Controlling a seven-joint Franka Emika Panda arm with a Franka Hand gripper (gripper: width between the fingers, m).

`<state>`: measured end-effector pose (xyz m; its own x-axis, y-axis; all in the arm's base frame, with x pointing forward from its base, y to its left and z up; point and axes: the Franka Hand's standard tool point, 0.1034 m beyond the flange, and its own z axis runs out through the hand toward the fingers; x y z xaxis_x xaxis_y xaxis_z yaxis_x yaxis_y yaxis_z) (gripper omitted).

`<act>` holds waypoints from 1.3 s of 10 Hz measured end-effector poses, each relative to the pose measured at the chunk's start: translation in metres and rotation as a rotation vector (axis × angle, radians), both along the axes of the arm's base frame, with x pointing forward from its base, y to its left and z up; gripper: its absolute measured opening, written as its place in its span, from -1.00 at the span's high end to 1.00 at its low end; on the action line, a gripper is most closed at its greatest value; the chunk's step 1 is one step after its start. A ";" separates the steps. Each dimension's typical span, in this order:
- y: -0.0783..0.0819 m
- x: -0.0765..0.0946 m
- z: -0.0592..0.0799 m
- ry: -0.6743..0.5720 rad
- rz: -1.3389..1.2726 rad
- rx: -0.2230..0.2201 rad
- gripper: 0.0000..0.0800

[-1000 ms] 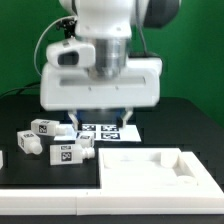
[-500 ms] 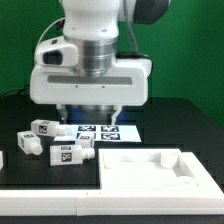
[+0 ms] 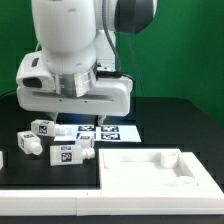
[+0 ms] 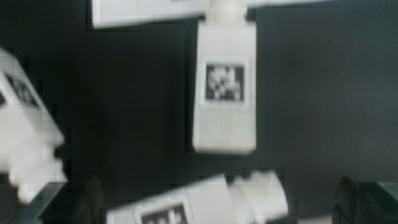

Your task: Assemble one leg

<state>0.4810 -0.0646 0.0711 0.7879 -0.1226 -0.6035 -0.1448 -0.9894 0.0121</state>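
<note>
Four white legs with marker tags lie on the black table at the exterior view's left: one at the back (image 3: pixel 43 127), one further left (image 3: pixel 27 143), one in front (image 3: pixel 70 153), one at the marker board's near edge. My gripper (image 3: pixel 78 119) hangs just above this group, its fingers mostly hidden under the hand. In the wrist view one leg (image 4: pixel 222 88) lies full length with its tag up, another (image 4: pixel 187 205) lies slanted in the gap between my two dark fingertips (image 4: pixel 50 200), and a third (image 4: pixel 25 120) is at the edge. The jaws are wide apart and hold nothing.
The large white panel (image 3: pixel 150 170) with raised rim fills the front right. The marker board (image 3: pixel 100 131) lies behind it, beside the legs. Another white part (image 4: pixel 169 10) shows at the wrist view's edge.
The arm has moved toward the exterior view's left, from above the marker board to above the legs. The legs and panel have not moved.
</note>
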 end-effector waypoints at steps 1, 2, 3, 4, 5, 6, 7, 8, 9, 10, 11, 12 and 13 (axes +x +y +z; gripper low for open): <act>0.006 0.003 -0.001 0.036 0.052 0.033 -0.62; 0.009 -0.001 -0.007 0.083 0.075 0.053 -0.62; 0.005 -0.005 -0.012 0.117 0.069 0.054 -0.62; 0.006 -0.010 -0.010 0.183 0.063 0.063 -0.62; 0.005 -0.004 -0.014 0.166 0.067 0.059 -0.62; 0.005 -0.005 -0.015 0.167 0.066 0.059 -0.62; 0.005 -0.012 -0.020 0.194 0.032 0.040 -0.62; 0.007 -0.018 -0.027 0.210 0.021 0.034 -0.62; 0.012 -0.021 -0.029 0.197 0.029 0.033 -0.62; 0.012 -0.022 -0.028 0.197 0.033 0.034 -0.62; 0.012 -0.022 -0.029 0.199 0.032 0.034 -0.62; 0.013 -0.024 -0.031 0.203 0.033 0.034 -0.62; 0.016 -0.034 -0.039 0.235 0.033 0.038 -0.62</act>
